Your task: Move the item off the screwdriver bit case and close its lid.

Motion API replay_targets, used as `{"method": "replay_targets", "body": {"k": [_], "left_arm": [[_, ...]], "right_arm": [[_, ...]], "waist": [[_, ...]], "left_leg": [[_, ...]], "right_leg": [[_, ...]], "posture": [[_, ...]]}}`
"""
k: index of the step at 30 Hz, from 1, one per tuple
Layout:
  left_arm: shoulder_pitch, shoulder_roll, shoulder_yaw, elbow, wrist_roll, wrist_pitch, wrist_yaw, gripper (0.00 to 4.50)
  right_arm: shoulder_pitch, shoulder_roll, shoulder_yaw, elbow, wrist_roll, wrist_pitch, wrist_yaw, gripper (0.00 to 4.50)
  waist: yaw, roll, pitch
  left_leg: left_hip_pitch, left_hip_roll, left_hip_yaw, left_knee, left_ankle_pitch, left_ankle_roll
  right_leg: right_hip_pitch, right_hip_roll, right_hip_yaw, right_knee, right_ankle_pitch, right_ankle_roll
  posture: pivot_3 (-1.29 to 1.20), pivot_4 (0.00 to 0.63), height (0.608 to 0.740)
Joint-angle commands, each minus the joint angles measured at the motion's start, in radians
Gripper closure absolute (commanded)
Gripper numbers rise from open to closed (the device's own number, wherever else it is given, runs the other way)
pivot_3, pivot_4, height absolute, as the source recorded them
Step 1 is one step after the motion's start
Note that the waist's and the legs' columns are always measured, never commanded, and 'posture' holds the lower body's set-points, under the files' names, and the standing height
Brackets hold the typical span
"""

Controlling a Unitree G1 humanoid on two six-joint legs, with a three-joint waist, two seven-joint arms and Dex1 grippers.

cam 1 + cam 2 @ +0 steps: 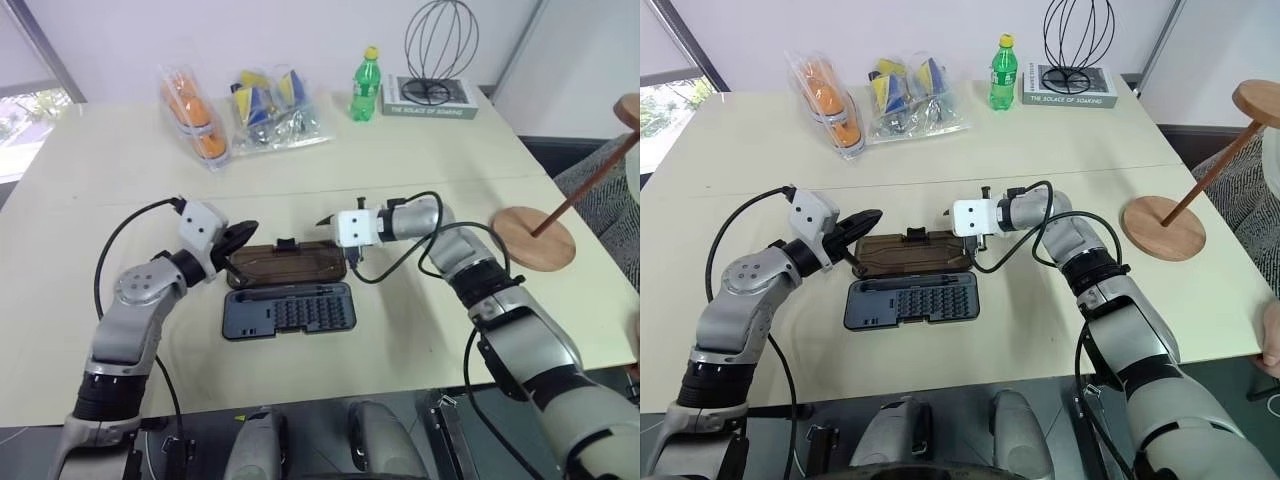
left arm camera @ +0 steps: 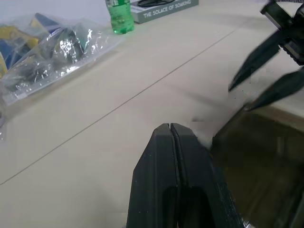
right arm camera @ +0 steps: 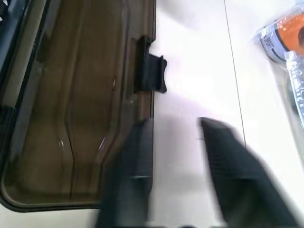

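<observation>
The screwdriver bit case [image 1: 288,310] lies open mid-table, rows of bits in its dark grey tray. Its smoky-brown lid [image 1: 285,265] lies flat behind the tray, black latch [image 3: 151,71] on the far edge. The item [image 1: 1163,227], a reddish-brown wooden stand, sits on the table far right, off the case. My left gripper [image 2: 170,128] is shut and empty, its tip beside the lid's left end. My right gripper [image 3: 173,122] is open at the lid's far right edge, one finger at the rim and the other over bare table, holding nothing.
At the back stand a green bottle [image 1: 366,83], a book [image 1: 430,97] with a black wire sculpture [image 1: 440,45] on it, and clear bags of packaged goods [image 1: 270,110]. A person's hand [image 1: 1270,350] shows at the right table edge.
</observation>
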Motion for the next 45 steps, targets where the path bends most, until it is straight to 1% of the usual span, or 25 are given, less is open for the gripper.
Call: {"method": "replay_targets", "body": {"k": [1, 2, 3, 5, 7, 9, 13, 15, 17, 20, 24, 28, 33, 36, 41, 45], "left_arm": [[-0.002, -0.004, 0.019, -0.034, -0.016, -0.008, 0.007, 4.50], [-0.003, -0.005, 0.023, -0.037, -0.024, 0.000, 0.006, 4.50], [-0.002, -0.005, 0.028, -0.048, -0.038, 0.017, 0.004, 4.50], [0.004, 0.005, 0.040, -0.077, -0.073, 0.056, -0.009, 4.50], [0.035, 0.045, 0.067, -0.149, -0.141, 0.126, -0.049, 4.50], [0.058, 0.079, 0.087, -0.203, -0.192, 0.181, -0.071, 4.50], [0.160, 0.170, 0.170, -0.359, -0.377, 0.346, -0.124, 4.50], [0.220, 0.217, 0.203, -0.405, -0.431, 0.396, -0.149, 4.50], [0.313, 0.268, 0.236, -0.441, -0.451, 0.411, -0.192, 4.50], [0.389, 0.285, 0.229, -0.432, -0.420, 0.366, -0.210, 4.50], [0.431, 0.254, 0.185, -0.384, -0.364, 0.286, -0.214, 4.50], [0.436, 0.216, 0.118, -0.322, -0.294, 0.197, -0.224, 4.50], [0.428, 0.193, 0.026, -0.225, -0.186, 0.077, -0.243, 4.50], [0.412, 0.176, 0.000, -0.169, -0.139, 0.018, -0.242, 4.50], [0.392, 0.138, -0.026, -0.033, -0.075, -0.094, -0.243, 4.50], [0.388, 0.121, -0.032, 0.031, -0.056, -0.152, -0.250, 4.50]], "right_arm": [[-0.008, -0.010, -0.053, -0.062, 0.033, 0.043, -0.010, 1.07], [-0.007, -0.008, -0.065, -0.073, 0.043, 0.063, -0.012, 0.53], [-0.005, -0.006, -0.082, -0.090, 0.058, 0.095, -0.016, 0.12], [-0.002, -0.003, -0.112, -0.125, 0.081, 0.156, -0.027, 0.12], [0.009, -0.003, -0.151, -0.175, 0.108, 0.233, -0.046, 0.12], [0.021, -0.007, -0.165, -0.210, 0.115, 0.269, -0.055, 0.12], [0.068, -0.011, -0.193, -0.295, 0.126, 0.341, -0.080, 0.12], [0.087, -0.010, -0.192, -0.321, 0.124, 0.358, -0.091, 0.12], [0.110, -0.003, -0.192, -0.353, 0.127, 0.382, -0.102, 0.12], [0.125, 0.009, -0.187, -0.380, 0.132, 0.402, -0.114, 0.12], [0.121, 0.020, -0.180, -0.380, 0.132, 0.410, -0.121, 0.12], [0.113, 0.032, -0.175, -0.369, 0.130, 0.405, -0.121, 0.12], [0.107, 0.037, -0.169, -0.371, 0.128, 0.402, -0.117, 0.12], [0.104, 0.036, -0.166, -0.370, 0.127, 0.400, -0.112, 0.12], [0.115, 0.006, -0.146, -0.400, 0.152, 0.496, -0.003, 0.12], [0.108, -0.005, -0.137, -0.395, 0.164, 0.564, 0.047, 0.12]], "waist": [[0.000, 0.000, 0.000], [0.000, 0.000, 0.000], [0.001, 0.000, 0.000], [0.001, 0.000, 0.000], [0.001, 0.000, 0.000], [-0.002, 0.000, 0.000], [-0.001, 0.000, 0.000], [-0.001, 0.000, 0.000], [-0.001, 0.000, 0.000], [-0.001, 0.000, 0.000], [0.002, 0.000, 0.000], [0.001, 0.000, 0.000], [0.000, 0.000, 0.000], [0.000, 0.000, 0.000], [0.001, 0.000, 0.000], [0.001, 0.001, 0.000]], "left_leg": [[0.000, 0.000, 0.000, 0.000, 0.000, 0.000], [0.000, 0.000, 0.000, 0.000, 0.000, 0.000], [0.000, 0.000, 0.000, 0.000, 0.000, 0.000], [0.000, 0.000, 0.000, 0.000, 0.000, 0.000], [0.000, 0.000, 0.000, 0.000, 0.000, 0.000], [0.000, 0.001, -0.001, 0.000, 0.000, 0.000], [0.000, 0.001, -0.004, 0.000, 0.000, 0.000], [0.000, 0.001, -0.004, 0.000, 0.000, 0.000], [0.000, 0.000, -0.004, 0.000, 0.000, 0.000], [0.001, 0.000, -0.004, 0.000, 0.000, 0.000], [0.001, 0.000, -0.004, 0.000, 0.000, -0.001], [0.001, 0.000, 0.000, 0.000, 0.000, -0.001], [0.001, 0.000, 0.000, 0.000, 0.000, -0.001], [0.001, 0.000, 0.000, 0.000, 0.000, 0.000], [0.002, 0.000, 0.000, 0.000, 0.000, 0.000], [0.004, 0.000, 0.000, 0.000, 0.000, 0.000]], "right_leg": [[0.000, 0.000, 0.000, 0.000, 0.000, 0.000], [0.000, 0.000, 0.000, 0.000, 0.000, 0.000], [0.000, 0.000, 0.000, 0.000, 0.000, 0.000], [0.000, 0.000, 0.000, 0.000, 0.000, 0.000], [0.000, 0.000, 0.000, 0.000, 0.000, 0.000], [0.000, 0.000, 0.000, 0.000, 0.000, 0.000], [0.000, -0.001, 0.000, 0.000, 0.000, 0.000], [0.000, -0.001, 0.000, 0.000, 0.000, 0.000], [0.000, -0.001, 0.000, 0.000, 0.000, 0.000], [0.000, -0.001, 0.000, 0.000, 0.000, 0.000], [0.000, -0.001, 0.000, 0.000, 0.000, 0.000], [0.001, -0.001, 0.000, 0.000, 0.000, 0.000], [0.001, 0.000, 0.000, 0.000, 0.000, 0.000], [0.001, 0.000, 0.000, 0.000, 0.000, 0.000], [0.002, -0.001, 0.000, 0.000, 0.000, 0.000], [0.003, -0.001, 0.000, 0.000, 0.000, 0.000]], "posture": [[0.00, 0.150, 0.740], [0.00, 0.150, 0.740], [0.00, 0.150, 0.740], [0.00, 0.150, 0.740], [0.00, 0.150, 0.740], [0.00, 0.150, 0.740], [0.00, 0.150, 0.740], [0.00, 0.150, 0.740], [0.00, 0.150, 0.740], [0.00, 0.150, 0.740], [0.00, 0.150, 0.740], [0.00, 0.150, 0.740], [0.00, 0.150, 0.740], [0.00, 0.150, 0.740], [0.00, 0.150, 0.740], [0.00, 0.150, 0.740]]}}
